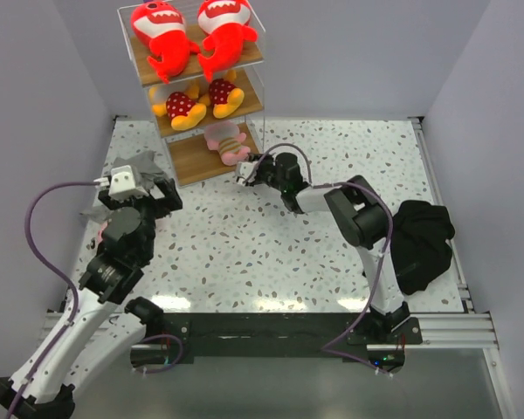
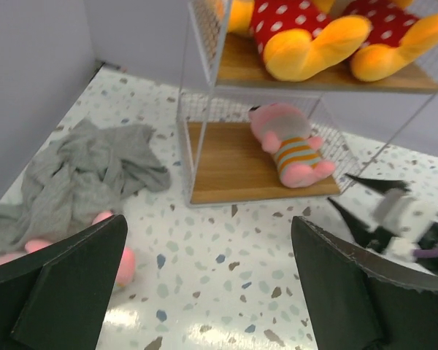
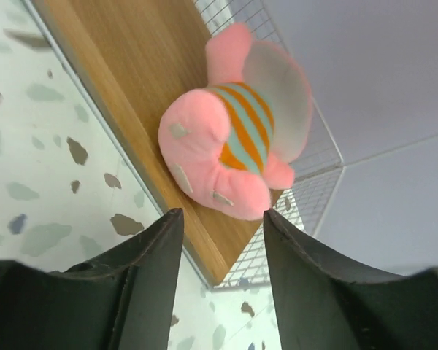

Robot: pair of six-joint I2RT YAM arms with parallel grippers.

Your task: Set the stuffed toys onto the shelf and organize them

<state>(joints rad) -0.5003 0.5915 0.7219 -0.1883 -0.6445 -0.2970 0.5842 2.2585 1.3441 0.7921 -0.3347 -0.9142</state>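
Well, on the left the left end effector [image 2: 208, 233] hangs well above the speckled desk [image 1: 271, 244] with its fingers spread wide and nothing between them. Just off its left finger [image 2: 66, 292] a second pink toy [image 2: 123, 264] lies on the desk, beside a crumpled grey cloth [image 2: 87, 175] and mostly hidden by the finger, so I cannot make out its pattern. Ahead of that end effector stands the shelf [image 1: 188, 161]. Two red sharks [image 1: 162, 35] [image 1: 223, 30] lie side by side on its top board, and two yellow toys in red dotted clothes [image 1: 183, 105] [image 1: 223, 94] sit on the middle one. A pink striped toy [image 2: 292, 142] lies on the right part of the bottom board, near the front edge. The right end effector [image 3: 221, 215] is down by that front edge, released and empty. The pink striped toy rests just beyond its fingertips [image 3: 171, 226] and is not touching them. Behind that end effector, past the elbow of its arm, a black cloth [image 1: 424, 244] is heaped near the desk's right edge.
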